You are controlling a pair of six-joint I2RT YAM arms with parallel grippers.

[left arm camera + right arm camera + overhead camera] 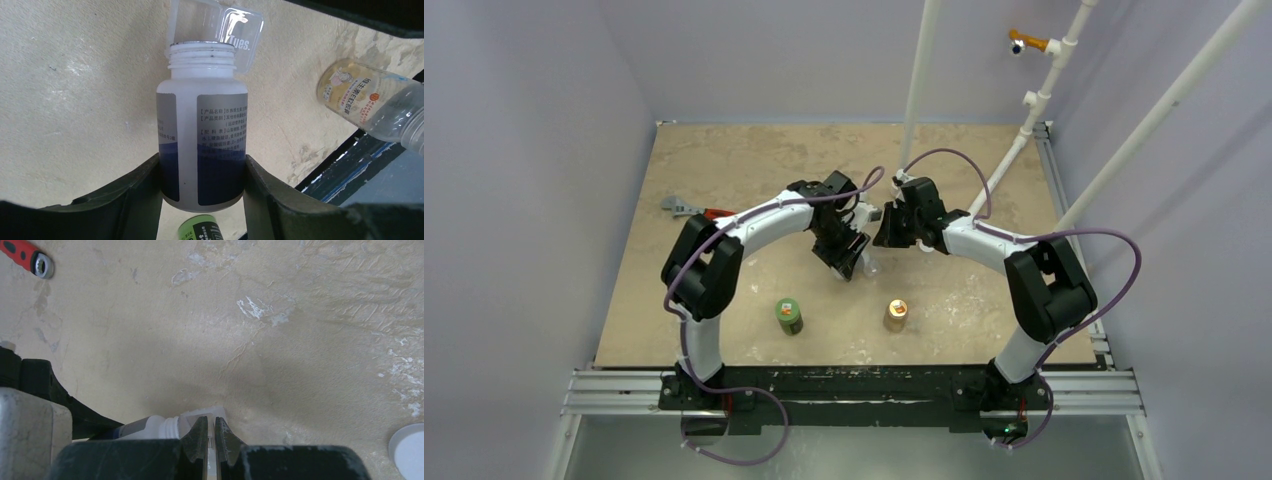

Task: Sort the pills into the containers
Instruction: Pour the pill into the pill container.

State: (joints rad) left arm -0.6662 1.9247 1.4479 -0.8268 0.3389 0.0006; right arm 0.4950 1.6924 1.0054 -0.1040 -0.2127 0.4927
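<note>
My left gripper (202,165) (852,252) is shut on the lower body of a white bottle (202,125) with a grey and blue label. Its cap is off. The bottle's open mouth touches the container (240,30), a small transparent plastic case marked "Tues.". My right gripper (211,422) (886,232) is shut on a thin clear wall of that case (205,414), right beside the bottle's threaded neck (169,427). Both grippers meet above the middle of the table. No pills show in any view.
A green bottle (788,315) (200,229) and a tan-orange bottle (895,314) (365,102) stand near the table's front edge. A red-handled wrench (689,209) (30,257) lies at the left. A white cap (407,450) lies on the table by the right gripper. White poles rise at the back right.
</note>
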